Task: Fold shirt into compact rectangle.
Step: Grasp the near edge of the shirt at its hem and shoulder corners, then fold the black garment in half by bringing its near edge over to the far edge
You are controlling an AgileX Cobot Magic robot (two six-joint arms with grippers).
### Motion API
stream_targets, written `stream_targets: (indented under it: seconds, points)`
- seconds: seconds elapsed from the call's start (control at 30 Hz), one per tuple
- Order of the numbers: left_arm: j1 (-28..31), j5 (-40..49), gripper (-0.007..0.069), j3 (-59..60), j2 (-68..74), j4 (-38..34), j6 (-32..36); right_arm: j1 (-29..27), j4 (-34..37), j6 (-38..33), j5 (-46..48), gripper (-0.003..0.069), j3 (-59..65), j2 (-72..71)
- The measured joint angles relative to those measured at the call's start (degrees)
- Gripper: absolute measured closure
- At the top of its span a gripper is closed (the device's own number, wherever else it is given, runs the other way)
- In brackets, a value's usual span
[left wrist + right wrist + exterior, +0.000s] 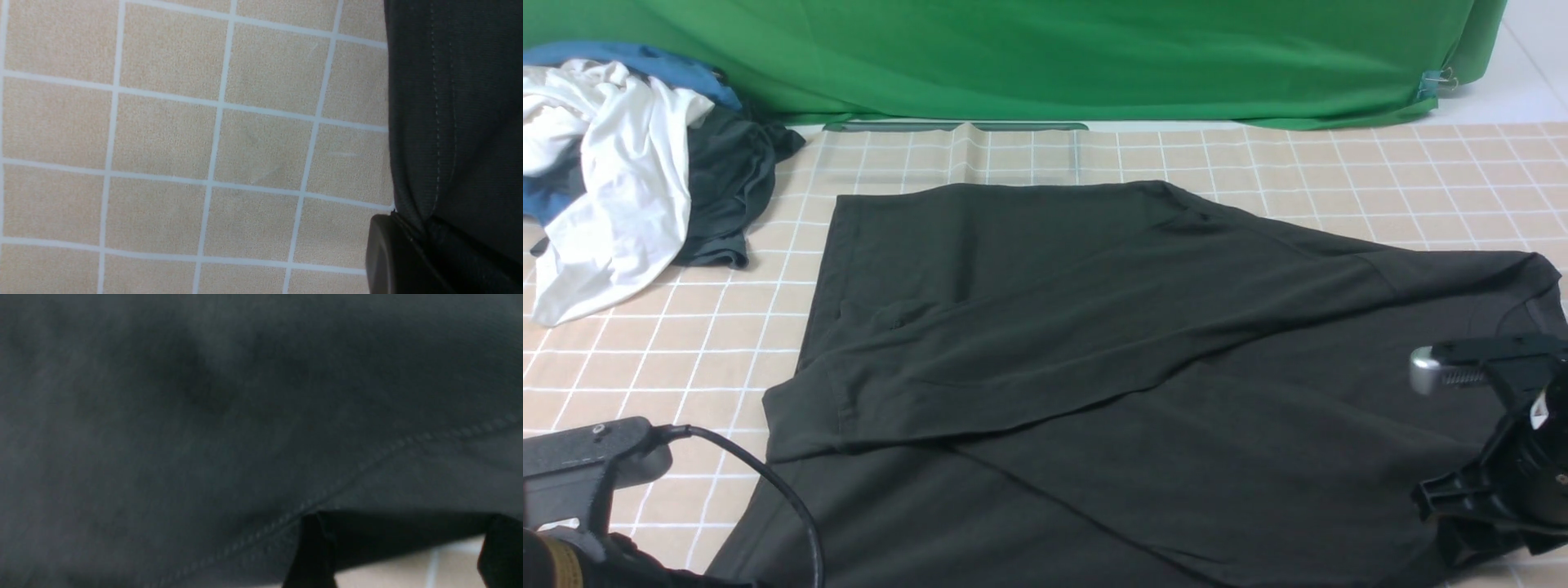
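Though partly folded, nowhere near a compact rectangle yet. Far left: heap of clothes, apart from the work. Near left: left claw closed almost fully, seemingly pinching the hem corner of the shirt, with the cloth drawn into a crease at its tip. Shirt flat on the checked tabletop, filling the middle and right. Long axis left to right: hem at left, neck at right. Far side laid over toward the middle, its edge slanting across the body rather than running parallel to the length. Judged done: one rough lengthwise fold. Judged left: squaring that flap, folding in the near side, then doubling hem toward neck. Near right: right claw spread wide over the cloth by the neck, gripping nothing, tabletop showing through the gap.
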Motion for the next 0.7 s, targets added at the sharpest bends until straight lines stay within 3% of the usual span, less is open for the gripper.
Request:
stream_targets:
  seconds: [0.1, 0.17, 0.23, 0.3, 0.43, 0.7]
  points:
    - [0.0, -0.44, 0.0594, 0.0, 0.0, 0.01, -0.05, 0.0, 0.14, 0.09, -0.2, 0.0153, -0.41, 1.64]
    - [0.0, -0.78, 0.0594, 0.0, 0.0, 0.17, -0.29, 0.0, 1.15, -0.78, -0.26, 0.0259, -0.59, 2.11]
    - [0.0, -1.31, 0.0594, 0.0, 0.0, 0.17, -1.14, 0.06, 2.12, -1.35, -0.59, 0.0452, -0.64, 2.19]
    - [0.0, -1.66, 0.0594, -0.5, 0.0, 0.25, -3.12, 0.06, 1.41, -2.59, -0.77, 0.0582, -0.65, 2.19]
    - [0.0, -1.55, 0.0594, -3.97, 0.0, 1.53, -7.63, 0.06, 1.1, -3.51, -0.95, 0.0617, -0.6, 1.47]
    - [0.0, -1.38, 0.0594, -14.04, 2.92, 5.59, -12.59, 0.01, 0.07, -5.75, 2.67, 0.0621, -3.42, -3.99]
